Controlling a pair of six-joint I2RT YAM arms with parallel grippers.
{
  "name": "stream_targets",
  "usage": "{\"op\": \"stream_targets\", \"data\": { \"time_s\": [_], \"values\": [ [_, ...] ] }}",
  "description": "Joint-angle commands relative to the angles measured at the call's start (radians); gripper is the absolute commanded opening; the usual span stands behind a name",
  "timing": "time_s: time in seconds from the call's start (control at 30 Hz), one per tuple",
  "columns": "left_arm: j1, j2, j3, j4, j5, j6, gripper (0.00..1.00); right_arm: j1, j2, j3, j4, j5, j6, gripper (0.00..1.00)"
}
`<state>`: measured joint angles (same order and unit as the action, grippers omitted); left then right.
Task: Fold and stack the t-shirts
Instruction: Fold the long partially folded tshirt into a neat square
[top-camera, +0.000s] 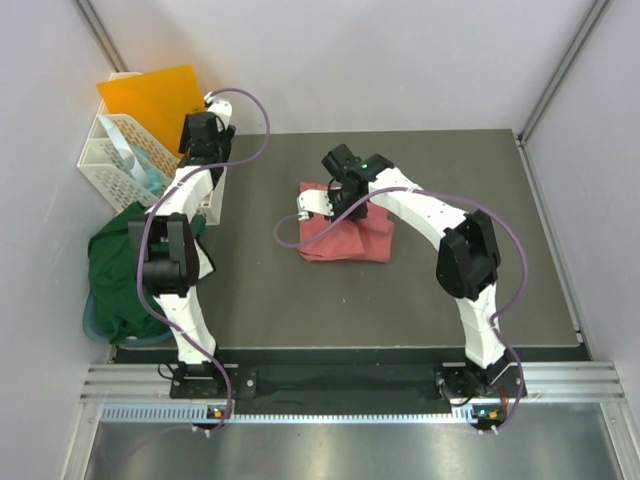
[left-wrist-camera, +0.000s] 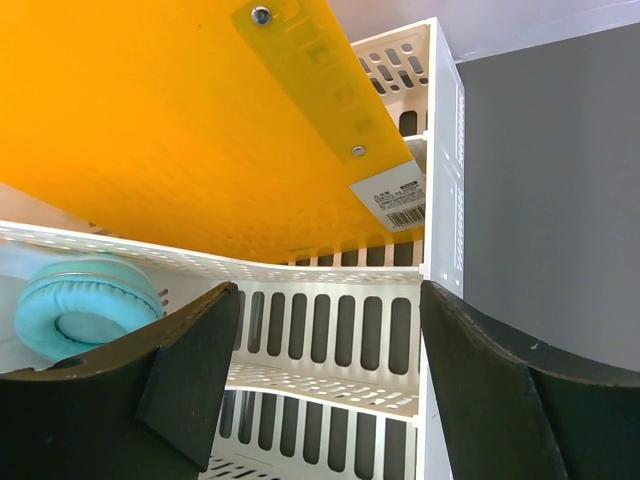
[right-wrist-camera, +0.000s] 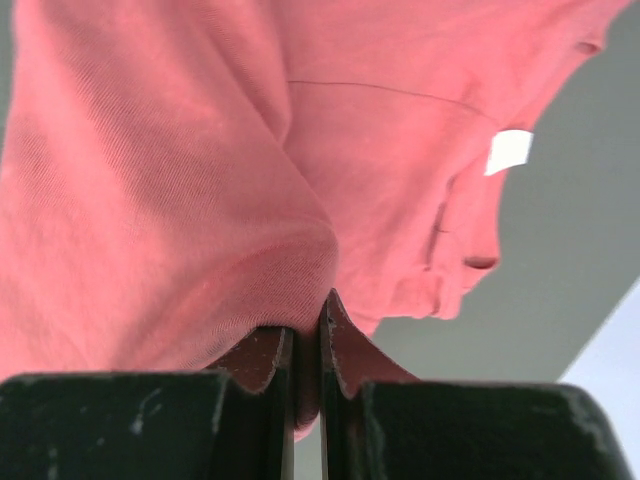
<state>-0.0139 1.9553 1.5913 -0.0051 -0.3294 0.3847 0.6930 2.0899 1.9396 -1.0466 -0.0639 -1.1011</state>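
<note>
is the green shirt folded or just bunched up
Bunched up: the dark green t-shirt lies in a crumpled heap at the table's left edge.

Nothing can be read for sure: the white barcode sticker (left-wrist-camera: 400, 201) on the orange folder (left-wrist-camera: 150, 120) has seemingly too small print, and the white neck label (right-wrist-camera: 508, 151) of the salmon-pink t-shirt (right-wrist-camera: 150, 200) looks blank.

The left arm (top-camera: 168, 262) hides part of the dark green t-shirt (top-camera: 112, 280); print on the barcode sticker (left-wrist-camera: 393, 198) is unreadably small.
</note>
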Motion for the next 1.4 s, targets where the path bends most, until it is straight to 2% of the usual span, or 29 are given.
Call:
{"op": "stream_targets", "data": {
  "time_s": [0.0, 0.43, 0.47, 0.5, 0.53, 0.6, 0.63, 0.67, 0.73, 0.83, 0.93, 1.03, 1.07, 1.23, 1.27, 1.3, 1.33, 1.37],
  "values": [
    [0.003, -0.012, 0.039, 0.011, 0.015, -0.03, 0.77, -0.009, 0.015, 0.039, 0.14, 0.059, -0.026, 0.01],
    [0.002, 0.036, 0.085, -0.018, 0.018, -0.052, 0.77, -0.046, 0.1, 0.051, 0.361, 0.177, -0.059, 0.03],
    [0.0, 0.037, 0.088, -0.019, 0.016, -0.052, 0.77, -0.046, 0.108, 0.05, 0.396, 0.202, -0.056, 0.07],
    [0.0, 0.04, 0.091, -0.018, 0.016, -0.05, 0.77, -0.053, 0.117, 0.048, 0.414, 0.211, -0.052, 0.16],
    [0.0, 0.047, 0.094, -0.016, 0.015, -0.05, 0.77, -0.058, 0.128, 0.033, 0.443, 0.22, -0.046, 0.37],
    [0.0, 0.053, 0.101, -0.019, 0.013, -0.047, 0.77, -0.067, 0.137, -0.008, 0.572, 0.275, -0.036, 0.51],
    [0.0, 0.06, 0.108, -0.024, 0.013, -0.049, 0.77, -0.072, 0.139, -0.025, 0.624, 0.294, -0.028, 0.68],
    [0.0, 0.063, 0.111, -0.026, 0.013, -0.052, 0.77, -0.075, 0.139, -0.045, 0.757, 0.349, -0.007, 0.77],
    [0.0, 0.071, 0.114, -0.03, 0.016, -0.056, 0.77, -0.079, 0.131, -0.077, 0.85, 0.395, 0.007, 0.95],
    [-0.001, 0.079, 0.113, -0.036, 0.024, -0.063, 0.77, -0.082, 0.111, -0.109, 1.029, 0.505, 0.023, 0.98],
    [-0.004, 0.085, 0.111, -0.042, 0.029, -0.067, 0.77, -0.085, 0.09, -0.119, 1.18, 0.619, 0.023, 1.0],
    [-0.008, 0.086, 0.111, -0.042, 0.035, -0.079, 0.77, -0.096, 0.053, -0.122, 1.206, 0.651, 0.047, 1.0],
    [-0.009, 0.086, 0.11, -0.044, 0.036, -0.082, 0.77, -0.096, 0.047, -0.113, 1.136, 0.629, 0.061, 1.0],
    [-0.014, 0.083, 0.11, -0.044, 0.039, -0.086, 0.77, -0.113, -0.039, -0.186, 1.071, 0.587, 0.105, 0.99],
    [-0.014, 0.082, 0.11, -0.047, 0.041, -0.081, 0.77, -0.118, -0.053, -0.182, 0.953, 0.519, 0.147, 0.97],
    [-0.014, 0.077, 0.108, -0.052, 0.044, -0.078, 0.77, -0.134, -0.063, -0.165, 0.889, 0.485, 0.17, 0.88],
    [-0.014, 0.074, 0.108, -0.055, 0.05, -0.075, 0.77, -0.145, -0.082, -0.156, 0.769, 0.452, 0.196, 0.49],
    [-0.014, 0.073, 0.11, -0.064, 0.058, -0.064, 0.77, -0.156, -0.085, -0.136, 0.676, 0.352, 0.228, 0.32]
  ]
}}
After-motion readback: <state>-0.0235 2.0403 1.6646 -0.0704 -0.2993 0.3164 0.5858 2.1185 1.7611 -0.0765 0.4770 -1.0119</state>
